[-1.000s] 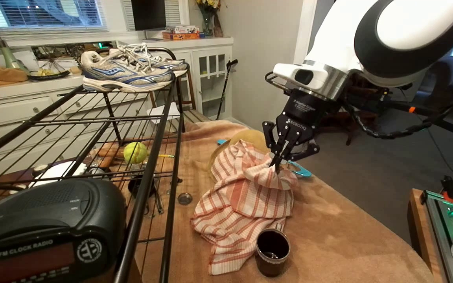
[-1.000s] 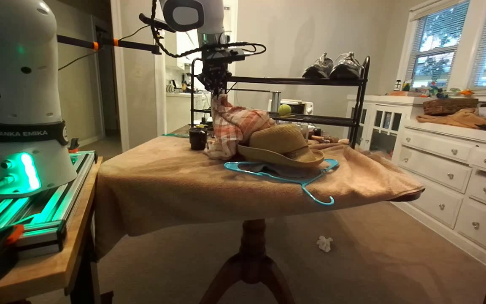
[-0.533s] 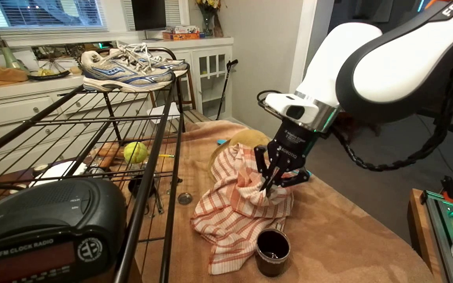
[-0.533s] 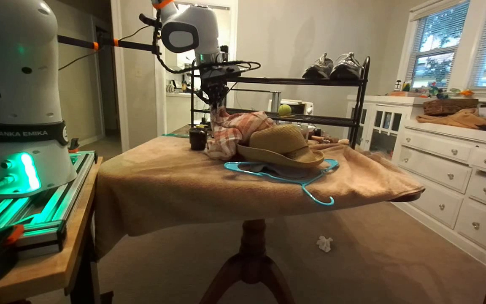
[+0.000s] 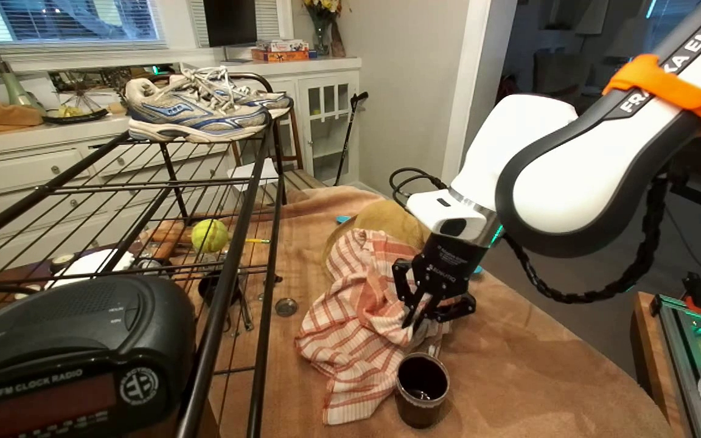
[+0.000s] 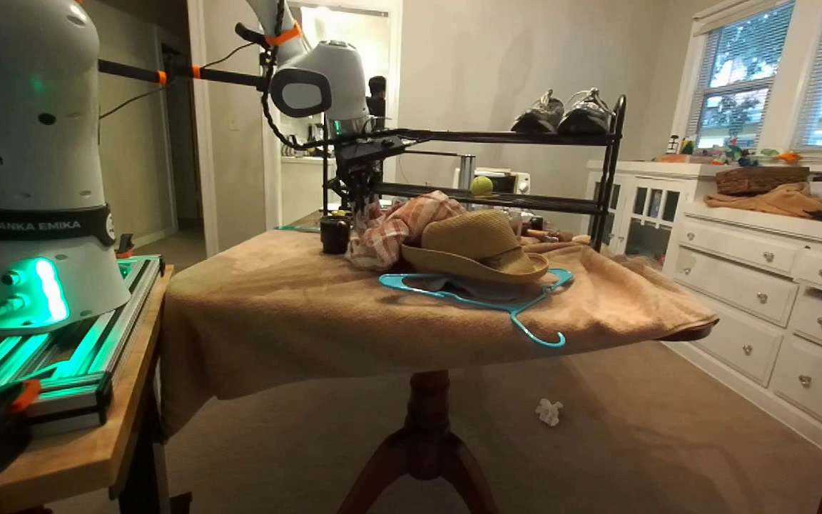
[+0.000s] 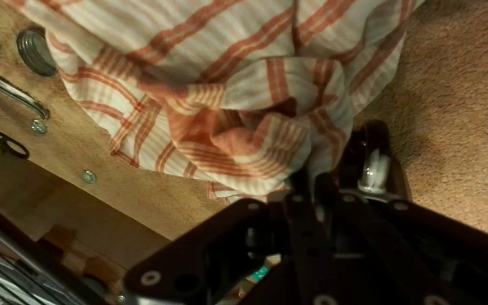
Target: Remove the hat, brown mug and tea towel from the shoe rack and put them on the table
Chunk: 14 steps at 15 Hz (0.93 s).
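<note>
In an exterior view the hat point(image 5: 390, 218) is partly covered by the tea towel point(image 5: 350, 331) and by the lower end of the arm point(image 5: 560, 194); the shoe rack point(image 5: 229, 277) and the clock radio point(image 5: 83, 328) on it are cut off by the frame, and the radio's dim display is unreadable. The brown mug point(image 5: 421, 395) stands upright just beside the tea towel, its inside too dark to establish whether it holds liquid. In the wrist view the gripper point(image 7: 312, 178), dark and blurred at its linkage, blocks part of the brown mug. The arm reaches over the tan-covered table point(image 6: 275, 307) and slopes down, the gripper aimed downward at a slight tilt, its tips at the tea towel between the hat and the brown mug. The fingers point(image 7: 325, 188) stand close together with a narrow fold of the tea towel between them; whether that fold is pinched cannot be told. The tea towel lies bunched on the table against the hat, which also rests there. The hat's band and the hook of the blue hanger point(image 6: 513, 311), partly covered by the brim, are visible only in an exterior view, as is the green-lit robot base point(image 6: 47, 293).
</note>
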Each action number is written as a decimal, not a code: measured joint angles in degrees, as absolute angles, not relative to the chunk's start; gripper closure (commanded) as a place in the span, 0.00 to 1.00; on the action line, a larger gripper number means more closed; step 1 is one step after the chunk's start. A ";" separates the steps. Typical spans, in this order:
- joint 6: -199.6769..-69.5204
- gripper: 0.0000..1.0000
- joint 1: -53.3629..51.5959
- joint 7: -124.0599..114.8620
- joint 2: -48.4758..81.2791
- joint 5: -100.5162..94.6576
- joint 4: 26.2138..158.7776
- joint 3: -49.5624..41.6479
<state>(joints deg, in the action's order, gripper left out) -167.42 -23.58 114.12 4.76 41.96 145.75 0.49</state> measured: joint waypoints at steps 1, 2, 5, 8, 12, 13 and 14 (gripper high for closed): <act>-167.42 0.50 -23.57 114.14 4.70 41.29 145.73 0.39; -167.42 0.42 -23.56 113.67 4.36 39.45 145.74 -0.03; -167.23 0.19 -22.87 111.81 0.90 33.29 145.85 -2.26; -164.29 0.00 -20.91 111.34 -5.72 25.71 145.94 -4.28; -150.70 0.00 -15.95 111.55 -16.63 14.02 144.80 -3.80; -145.94 0.00 -15.23 112.27 -19.31 12.01 143.99 -3.80; -141.22 0.00 -14.87 113.95 -21.87 10.60 142.96 -3.96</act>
<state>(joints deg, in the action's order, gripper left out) -141.22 -14.87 113.95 -21.87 10.60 142.96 -3.96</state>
